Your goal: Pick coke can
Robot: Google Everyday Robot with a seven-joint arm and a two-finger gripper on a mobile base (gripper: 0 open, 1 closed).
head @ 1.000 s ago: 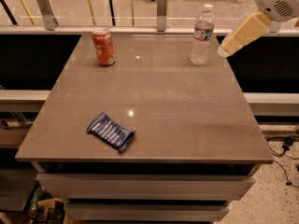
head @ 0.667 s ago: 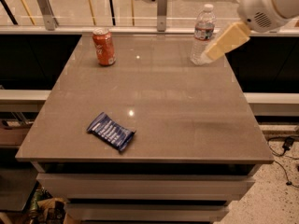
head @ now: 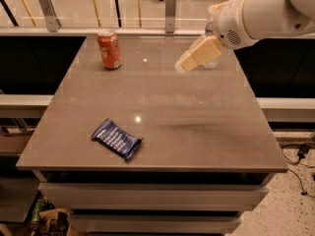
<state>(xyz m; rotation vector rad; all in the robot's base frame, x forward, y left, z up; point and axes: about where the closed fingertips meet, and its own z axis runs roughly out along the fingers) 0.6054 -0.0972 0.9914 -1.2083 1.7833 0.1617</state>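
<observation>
The coke can [head: 109, 49] is red-orange with a silver top and stands upright near the far left corner of the grey table [head: 197, 136]. My gripper [head: 189, 62] hangs above the far right part of the table at the end of the white arm [head: 256, 14], well to the right of the can and apart from it. It holds nothing that I can see.
A clear plastic water bottle [head: 212, 63] stands at the far right, mostly hidden behind my arm and gripper. A flat blue snack packet [head: 116, 138] lies near the front left. A glass railing with metal posts [head: 170, 4] runs behind the table.
My arm has swung in from the right, and the gripper has moved left and down over the table in front of the bottle. The can, the bottle and the packet have not moved.
</observation>
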